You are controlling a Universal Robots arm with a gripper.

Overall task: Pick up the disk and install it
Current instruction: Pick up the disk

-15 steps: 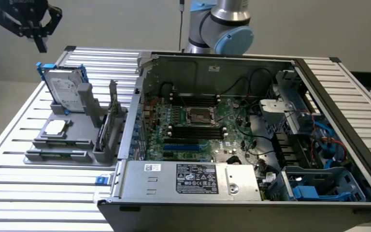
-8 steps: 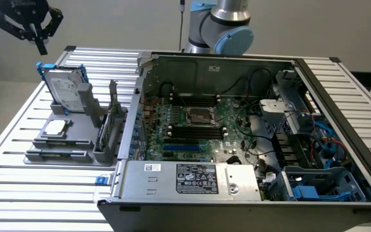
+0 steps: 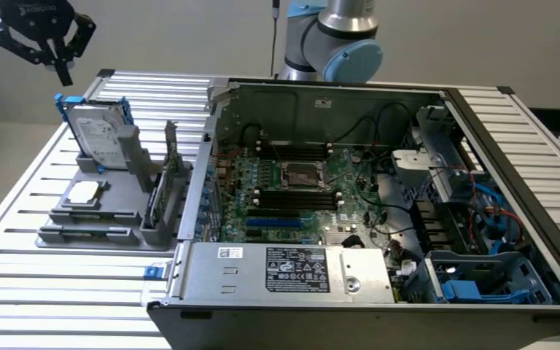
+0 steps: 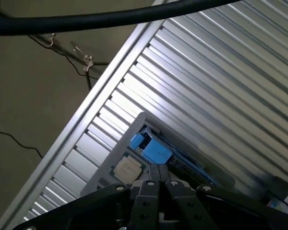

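Gripper (image 3: 62, 73), seemingly closed and empty, hangs in open air above the upright, blue-edged disk (image 3: 96, 133).

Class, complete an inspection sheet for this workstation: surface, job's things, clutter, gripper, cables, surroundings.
Surface: slatted metal table carrying a grey fixture and an open computer case.
Job's things: the disk stands upright in the fixture, in its blue bracket; not yet installed.
Clutter: small square chip lying flat on the fixture.
Gripper: the gripper hangs above the disk, apart from it, shut and holding nothing.
Cables: black, blue and red cables inside the case; a black hose by the wrist.
Surroundings: pale wall; floor with thin wires.
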